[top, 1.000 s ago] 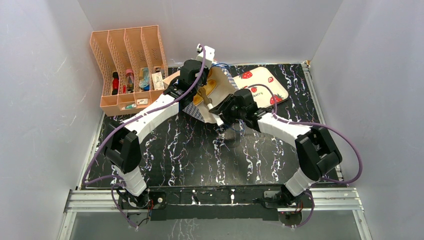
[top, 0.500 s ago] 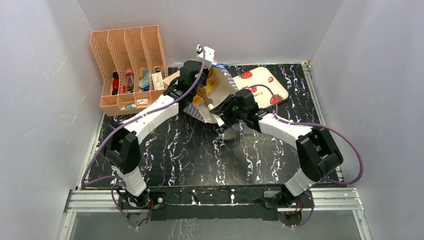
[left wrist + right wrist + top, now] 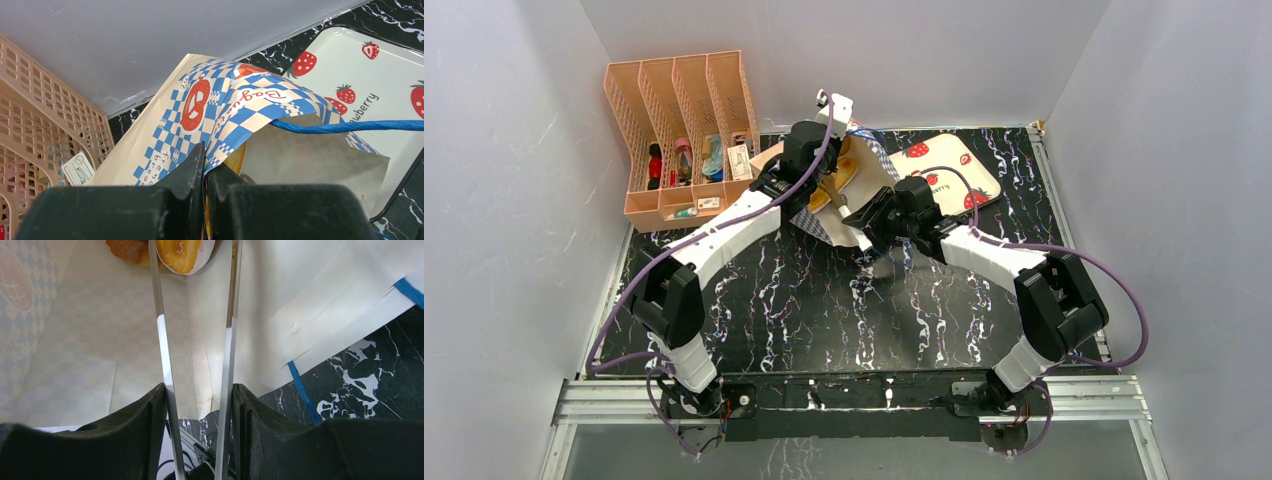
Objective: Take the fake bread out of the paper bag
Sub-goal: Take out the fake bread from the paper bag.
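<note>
Brown paper bag [image 3: 200,100] lying far-centre on bench [image 3: 824,300], mouth facing near-right, base far-left, left gripper [image 3: 205,165] pinching its checkered rim, right gripper [image 3: 198,395] narrowly holding metal tongs [image 3: 161,325] aimed inside at golden donut [image 3: 182,252]

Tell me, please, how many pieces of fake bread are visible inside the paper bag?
2. A golden glazed piece lies at the far end of the paper bag, seen between the blades of the tongs; a brown piece is beside it on the left. More may be hidden.

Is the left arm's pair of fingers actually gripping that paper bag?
Yes, the left wrist view shows the left fingers closed together on the blue-and-white checkered edge of the paper bag.
</note>
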Motion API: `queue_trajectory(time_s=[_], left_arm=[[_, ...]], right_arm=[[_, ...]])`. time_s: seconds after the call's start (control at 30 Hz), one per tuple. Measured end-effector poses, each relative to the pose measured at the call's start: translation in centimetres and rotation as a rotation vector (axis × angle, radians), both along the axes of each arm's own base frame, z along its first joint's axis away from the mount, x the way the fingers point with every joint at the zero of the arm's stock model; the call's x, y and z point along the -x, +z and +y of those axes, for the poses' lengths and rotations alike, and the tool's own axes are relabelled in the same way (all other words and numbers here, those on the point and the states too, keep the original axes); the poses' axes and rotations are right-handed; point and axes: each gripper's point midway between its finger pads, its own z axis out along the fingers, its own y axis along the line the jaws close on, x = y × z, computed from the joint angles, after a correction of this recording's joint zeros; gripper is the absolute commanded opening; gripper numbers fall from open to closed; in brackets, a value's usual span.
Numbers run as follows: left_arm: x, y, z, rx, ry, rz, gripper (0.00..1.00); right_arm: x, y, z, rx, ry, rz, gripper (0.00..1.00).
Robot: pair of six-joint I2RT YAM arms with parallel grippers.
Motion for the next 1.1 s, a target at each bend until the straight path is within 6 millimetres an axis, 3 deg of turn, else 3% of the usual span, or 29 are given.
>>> queue_trajectory(time_s=[0.5,0.87,1.1], left_arm=[[1.1,-0.5,0.0,0.016,-0.001,0.028,0.00],[1.8,-0.1,0.2,0.044,0.003,0.034,0.00],[1.9,-0.1,0.0,0.045,0.000,0.034,0.00]], right_arm=[[-1.0,0.3,0.8,0.000,0.034,-0.035,0.41],[-1.7,-0.8,1.5,0.005,0.049,-0.022,0.04],[-1.7,-0.6,1.5,0.007,0.052,-0.029,0.00]])
